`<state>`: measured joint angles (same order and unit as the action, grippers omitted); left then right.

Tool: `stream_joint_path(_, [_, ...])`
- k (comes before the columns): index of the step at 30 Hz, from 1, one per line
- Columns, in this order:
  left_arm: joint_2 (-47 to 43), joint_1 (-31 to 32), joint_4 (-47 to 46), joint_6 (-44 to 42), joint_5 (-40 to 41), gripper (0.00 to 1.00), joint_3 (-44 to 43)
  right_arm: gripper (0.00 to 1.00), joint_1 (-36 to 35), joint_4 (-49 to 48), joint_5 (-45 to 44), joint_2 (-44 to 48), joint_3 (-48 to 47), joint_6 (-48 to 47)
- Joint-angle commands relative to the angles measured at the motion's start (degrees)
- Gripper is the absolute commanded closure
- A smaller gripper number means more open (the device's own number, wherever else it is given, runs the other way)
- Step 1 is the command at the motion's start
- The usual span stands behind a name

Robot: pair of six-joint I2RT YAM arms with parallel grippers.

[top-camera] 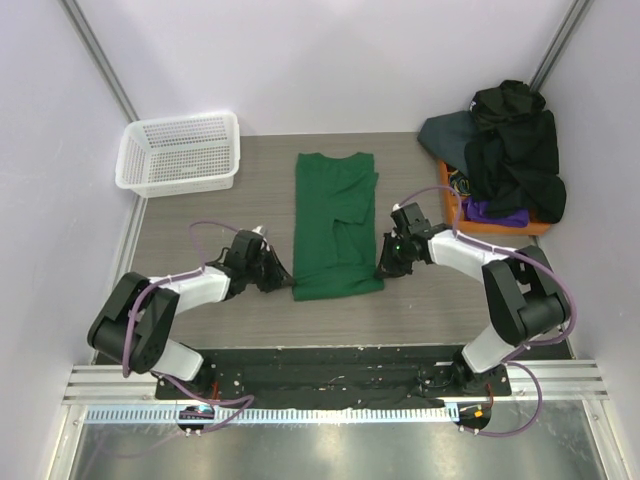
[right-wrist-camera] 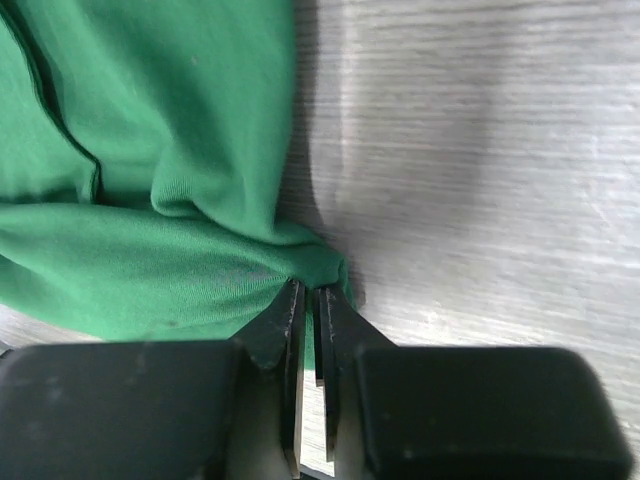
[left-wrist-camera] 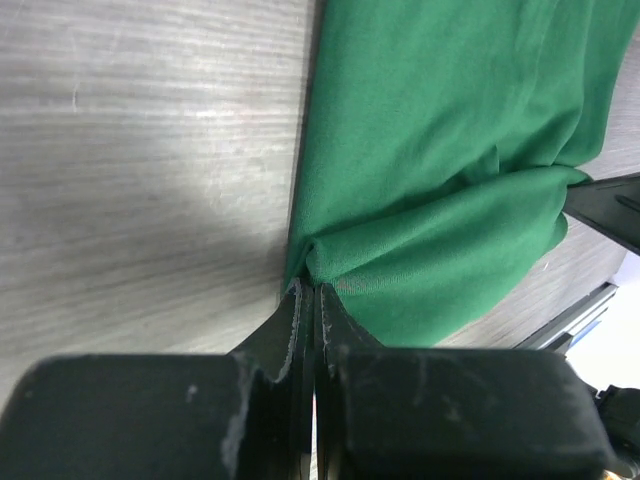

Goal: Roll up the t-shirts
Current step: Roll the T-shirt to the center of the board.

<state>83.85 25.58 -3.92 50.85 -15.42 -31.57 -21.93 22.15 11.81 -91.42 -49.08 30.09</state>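
Green t-shirt [top-camera: 335,225] is lying flat mid-table [top-camera: 200,230], folded into a long narrow strip, collar end far, hem end near the arms; that strip shape is giving a straight edge to roll from; left gripper [top-camera: 276,274] is sitting at the near left edge of the strip, jaws pressed together and pinching a small ridge of green cloth at the tips; right gripper [top-camera: 388,264] is mirroring it at the near right edge, jaws narrow with only a thin slit, and the bunched fold appears to be caught between the tips; both are gripping low and level, probably so the hem lifts evenly and rolls over without skewing; near end is already humping up a little between them; remaining t-shirts [top-camera: 515,150], black, slate and purple, are waiting piled on the orange tray [top-camera: 540,228] at far right; white basket [top-camera: 180,150] is standing far left, well apart from the shirt.
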Motion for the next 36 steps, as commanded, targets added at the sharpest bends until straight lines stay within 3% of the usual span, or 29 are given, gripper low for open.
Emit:
stream_joint_path(1, [-2.6,0.1,1.5,-0.7,4.4,0.96,0.2,0.85,0.4,0.7,-6.4,5.4,3.2,-0.7])
stream_joint_path(3, [-3.3,0.1,2.7,-1.8,4.4,0.91,-1.2,0.8,0.3,1.3,-5.8,8.7,3.9,-0.6])
stream_joint_path(8, [-4.8,0.1,7.5,-4.7,5.3,0.77,-5.5,0.47,0.3,3.4,-6.6,15.5,4.2,-0.6])
stream_joint_path(14, [-15.5,2.7,13.1,-7.2,10.6,0.69,-7.1,0.45,0.0,5.3,-4.9,22.3,3.4,-2.1])
stream_joint_path(17, [-21.4,5.6,14.0,-6.6,12.7,0.69,-5.4,0.5,-0.8,2.0,0.6,25.0,5.4,-1.8])
stream_joint_path(20, [-23.0,7.8,10.4,-3.5,9.4,0.77,-1.9,0.64,-2.2,-5.8,9.6,24.9,8.8,0.8])
stream_joint_path(24, [-20.7,12.0,1.9,0.2,7.3,0.86,1.6,0.96,-6.1,-15.9,14.4,20.7,11.6,5.6])
stream_joint_path(25, [-19.5,12.2,-0.8,0.6,6.8,0.88,1.9,0.99,-7.5,-18.8,14.9,19.7,11.8,5.9])
stream_joint_path(29, [-14.3,12.3,-4.2,0.7,5.0,0.89,1.7,0.99,-7.9,-29.3,19.5,12.8,13.5,9.0])
stream_joint_path(36, [-4.6,11.7,-3.4,-2.6,9.6,0.9,-1.9,0.99,-5.4,-35.3,20.3,1.7,11.2,8.5])
